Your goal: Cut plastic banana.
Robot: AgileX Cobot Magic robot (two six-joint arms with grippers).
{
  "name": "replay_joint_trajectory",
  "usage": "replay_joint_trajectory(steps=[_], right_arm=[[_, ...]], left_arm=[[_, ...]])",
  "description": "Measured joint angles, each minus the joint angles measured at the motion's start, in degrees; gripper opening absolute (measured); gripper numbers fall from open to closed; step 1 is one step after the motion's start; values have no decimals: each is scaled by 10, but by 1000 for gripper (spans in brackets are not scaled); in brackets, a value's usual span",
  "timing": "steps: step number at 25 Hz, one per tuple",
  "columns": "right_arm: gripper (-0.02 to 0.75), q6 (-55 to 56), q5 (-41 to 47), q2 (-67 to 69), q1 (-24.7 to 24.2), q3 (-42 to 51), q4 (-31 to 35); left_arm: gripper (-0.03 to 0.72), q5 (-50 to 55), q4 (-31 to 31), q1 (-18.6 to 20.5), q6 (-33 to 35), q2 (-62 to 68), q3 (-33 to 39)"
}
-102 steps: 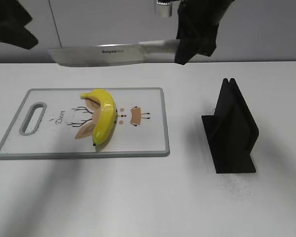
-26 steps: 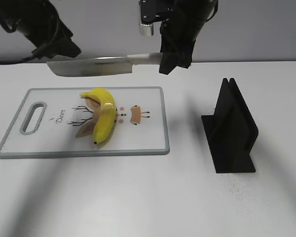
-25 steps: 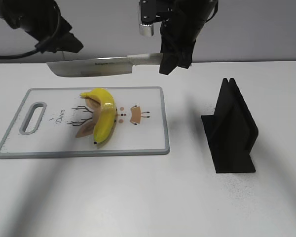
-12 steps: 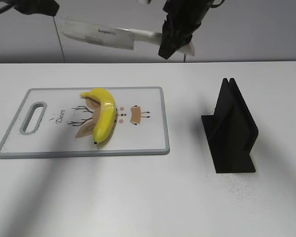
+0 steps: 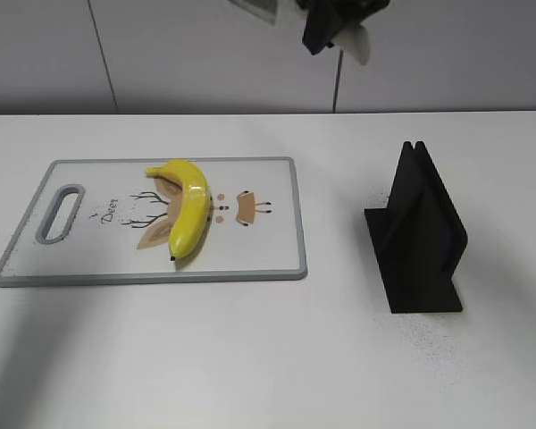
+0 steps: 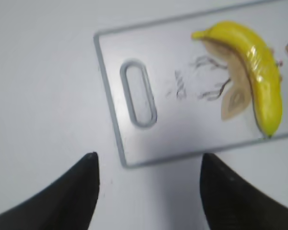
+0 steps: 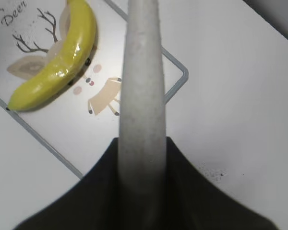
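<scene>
1. Black right gripper [image 5: 332, 20] now raised to the very top edge of the exterior view, well above the table; half a second ago lower, with the whole knife blade on show to its left.
2. Only a pale sliver of that knife [image 5: 255, 9] left in the exterior view now, cut off by the frame; brand lettering no longer readable.
3. Left arm gone from the exterior view apart from a dark scrap at the far left edge; a second ago dark in the view's upper left.
4. Banana [image 5: 188, 212] and cutting board [image 5: 277, 259] unmoved across all the frames; banana uncut, lying on the deer print in the board's middle.
5. Right wrist view: jaws closed on the grey knife [image 7: 141, 91] handle, which runs up the middle and hides part of the board [image 7: 180, 81]; blade itself out of sight there.
6. Banana [image 7: 57, 64] upper left of that handle, well below it, not touched.
7. Left gripper [image 6: 149, 191] spread wide and empty, two dark fingertips [image 6: 69, 191] blurred at the bottom, hovering over bare table just off the board [image 6: 134, 153] at its slotted-handle end; banana [image 6: 259, 81] at far right.
8. Black knife stand [image 5: 417, 234] upright on the table, well right of the board, empty.
</scene>
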Motion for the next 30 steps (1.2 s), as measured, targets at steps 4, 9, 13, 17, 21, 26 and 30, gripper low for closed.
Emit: replay_joint_trajectory(steps=[4, 9, 13, 17, 21, 26, 30], right_arm=[[162, 83, 1, -37, 0, 5, 3], [162, 139, 1, -102, 0, 73, 11], [162, 147, 0, -162, 0, 165, 11], [162, 149, 0, -228, 0, 260, 8], [161, 152, -23, -295, 0, 363, 7], [161, 178, -89, -369, 0, 485, 7], [161, 199, -133, -415, 0, 570, 7]], left_arm=[[617, 80, 17, 28, -25, -5, 2], [593, 85, 20, 39, -36, -58, 54], [592, 86, 20, 39, -37, -126, 122], [591, 87, 20, 39, -38, -204, 189], [589, 89, 20, 39, -39, -288, 242], [589, 89, 20, 39, -43, -396, 302], [589, 89, 20, 39, -45, -489, 350]])
